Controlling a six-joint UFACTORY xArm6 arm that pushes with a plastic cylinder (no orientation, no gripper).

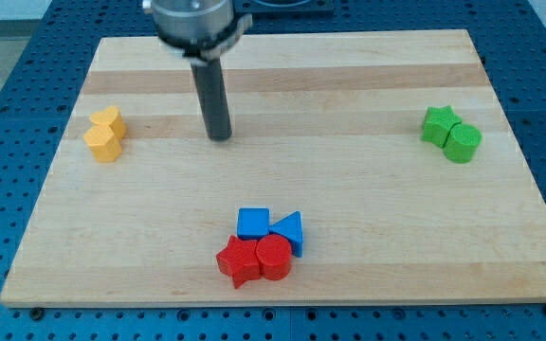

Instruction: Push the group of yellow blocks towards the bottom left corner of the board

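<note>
Two yellow blocks (105,134) sit touching each other near the board's left edge, in its upper half. My tip (219,136) rests on the board to the right of them, apart by roughly a block group's width or more, at about the same height in the view. The dark rod rises from it toward the view's top.
A blue cube (252,223) and a blue triangle (289,230) touch a red star (238,260) and a red cylinder (275,256) near the bottom middle. A green star (438,124) and a green cylinder (462,143) sit at the right. The wooden board (349,180) lies on a blue perforated table.
</note>
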